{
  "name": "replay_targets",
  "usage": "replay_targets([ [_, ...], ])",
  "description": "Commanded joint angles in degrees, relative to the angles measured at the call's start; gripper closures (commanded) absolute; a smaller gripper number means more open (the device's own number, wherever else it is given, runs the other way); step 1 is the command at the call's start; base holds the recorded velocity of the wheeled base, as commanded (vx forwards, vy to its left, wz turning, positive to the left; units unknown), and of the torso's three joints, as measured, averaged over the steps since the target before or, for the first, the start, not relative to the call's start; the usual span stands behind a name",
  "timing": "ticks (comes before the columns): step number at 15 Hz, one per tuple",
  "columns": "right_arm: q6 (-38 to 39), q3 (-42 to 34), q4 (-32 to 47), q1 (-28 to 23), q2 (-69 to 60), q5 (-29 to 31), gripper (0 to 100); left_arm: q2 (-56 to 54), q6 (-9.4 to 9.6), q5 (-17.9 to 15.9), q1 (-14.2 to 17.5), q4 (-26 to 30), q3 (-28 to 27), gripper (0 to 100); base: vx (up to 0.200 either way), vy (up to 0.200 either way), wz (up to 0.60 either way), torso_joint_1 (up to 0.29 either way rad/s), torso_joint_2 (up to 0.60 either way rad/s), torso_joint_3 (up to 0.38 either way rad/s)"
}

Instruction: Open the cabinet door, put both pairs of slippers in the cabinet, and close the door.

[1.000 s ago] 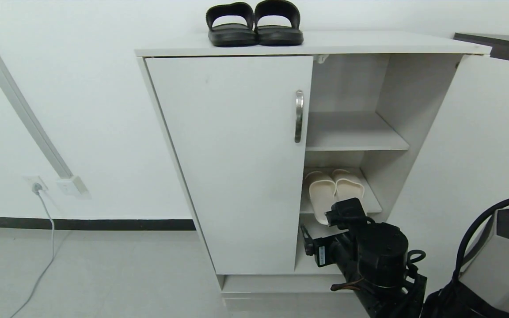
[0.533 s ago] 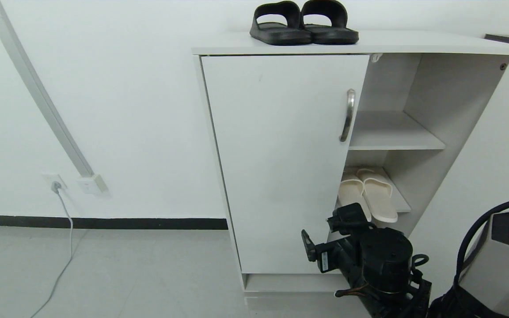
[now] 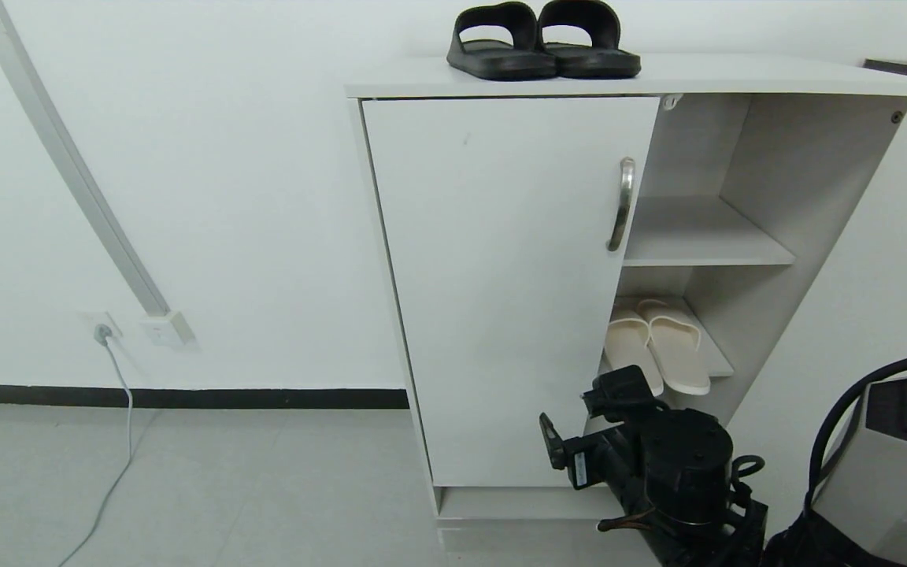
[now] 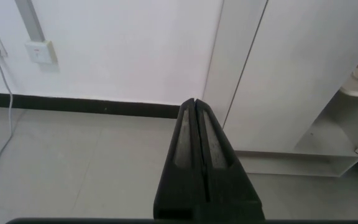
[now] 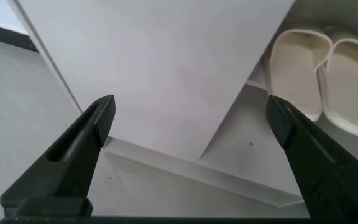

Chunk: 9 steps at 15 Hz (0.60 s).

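White wall (image 3: 225, 197) backs the open white wooden cabinet (image 3: 800, 173), cream foam slippers (image 3: 678, 346) shelved inside. Black rubber slippers (image 3: 591, 63) on top likely come next, needing a high reach by the splayed right gripper (image 5: 190, 107); the left gripper (image 4: 195, 109) is clenched, empty.

- The head view's top edge cuts off the strap tops of the black slippers (image 3: 544, 47).
- My right arm (image 3: 682, 457) covers one cream slipper's (image 3: 633, 346) near end.
- The open door (image 3: 879, 260) runs past the right edge.
- The closed door (image 3: 501, 291) hides the cabinet's (image 3: 737, 75) left half.

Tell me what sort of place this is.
Probably a home-style entryway, or a test room set up as one: a white shoe cabinet against a bare wall, black slippers on top, cream slippers shelved inside, and a wall socket.
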<state>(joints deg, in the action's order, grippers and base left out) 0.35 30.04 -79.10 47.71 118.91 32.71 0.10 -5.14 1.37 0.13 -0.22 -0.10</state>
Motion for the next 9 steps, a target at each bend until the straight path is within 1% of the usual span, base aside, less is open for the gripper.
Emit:
replay_targets([
  [1,-0.18,0.02,-0.17,0.27,0.36,-0.01,0,0.08,-0.04,0.13,0.04,-0.04,0.01,100,0.000,0.000,0.00,0.000,0.00,0.000],
  [5,-0.18,0.02,-0.08,0.36,0.27,-0.63,0,0.08,0.22,-0.13,0.04,-0.04,0.01,100,0.000,0.000,0.00,0.001,-0.02,-0.013],
  [8,-0.27,0.37,-0.08,0.45,0.01,-0.72,0,0.08,0.22,-0.13,0.04,-0.04,0.01,100,0.000,0.000,0.00,0.004,-0.19,-0.299],
  [9,-0.27,0.37,-0.08,0.71,0.01,-0.72,0,0.08,0.31,-0.13,0.04,-0.04,0.01,100,0.000,0.000,0.00,0.056,-0.37,-0.373],
])
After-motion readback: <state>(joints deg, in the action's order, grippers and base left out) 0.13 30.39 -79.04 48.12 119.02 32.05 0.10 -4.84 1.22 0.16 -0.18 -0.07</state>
